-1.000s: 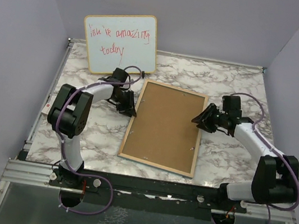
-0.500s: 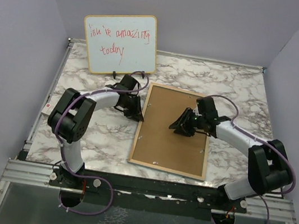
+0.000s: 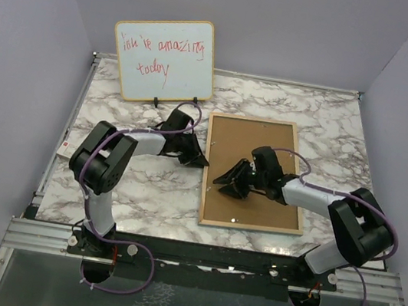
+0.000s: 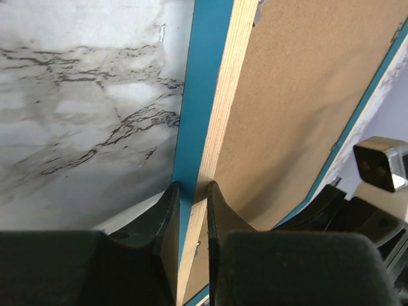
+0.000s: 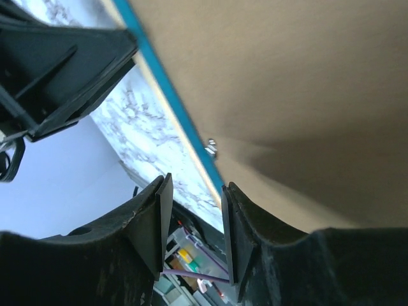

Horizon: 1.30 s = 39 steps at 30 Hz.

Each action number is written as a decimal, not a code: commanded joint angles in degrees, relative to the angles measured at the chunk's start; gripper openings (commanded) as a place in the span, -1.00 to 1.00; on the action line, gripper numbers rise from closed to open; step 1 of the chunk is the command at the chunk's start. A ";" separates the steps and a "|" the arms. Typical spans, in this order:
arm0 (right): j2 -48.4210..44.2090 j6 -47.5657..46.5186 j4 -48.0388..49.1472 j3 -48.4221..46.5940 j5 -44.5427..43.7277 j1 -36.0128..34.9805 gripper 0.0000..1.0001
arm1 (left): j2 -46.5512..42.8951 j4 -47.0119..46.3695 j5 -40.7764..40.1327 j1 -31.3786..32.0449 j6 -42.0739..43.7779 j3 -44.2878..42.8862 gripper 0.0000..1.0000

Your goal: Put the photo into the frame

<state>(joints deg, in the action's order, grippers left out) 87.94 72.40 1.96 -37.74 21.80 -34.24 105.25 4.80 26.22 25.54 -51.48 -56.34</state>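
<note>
The frame [image 3: 254, 226] lies on the marble table with its plain brown backing board [image 3: 267, 144] facing up. My left gripper [image 3: 200, 160] is shut on the frame's left edge; in the left wrist view the jaws [image 4: 192, 194] pinch the blue and light-wood rim [image 4: 210, 76]. My right gripper [image 3: 224, 184] hovers low over the left part of the backing board, its jaws [image 5: 194, 210] apart with nothing between them, near the blue rim [image 5: 162, 83]. The photo is not in view.
A whiteboard [image 3: 165, 57] with red handwriting stands at the back left. A small white and red object [image 3: 65, 149] lies at the table's left edge. Purple walls close in the left, back and right sides.
The frame has slid right and turned more square to the table with my left gripper at its edge. My right gripper has moved left across the backing board.
</note>
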 commanded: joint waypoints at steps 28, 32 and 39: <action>4.50 3.56 8.21 1.83 -5.88 -4.56 0.10 | 5.38 -1.90 -0.20 0.74 -3.30 3.34 -1.00; 4.92 2.93 9.25 2.17 -8.35 -5.46 0.13 | 5.23 -1.90 -0.11 0.70 -3.05 3.34 -1.00; 6.11 1.48 12.69 2.68 -12.41 -6.62 0.14 | 5.08 -1.66 0.32 0.74 -3.10 3.77 -1.00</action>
<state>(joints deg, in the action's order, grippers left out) 92.09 75.99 12.84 -36.47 14.79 -40.14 107.20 -1.26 29.43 25.58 -55.53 -55.31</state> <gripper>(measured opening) 0.567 0.166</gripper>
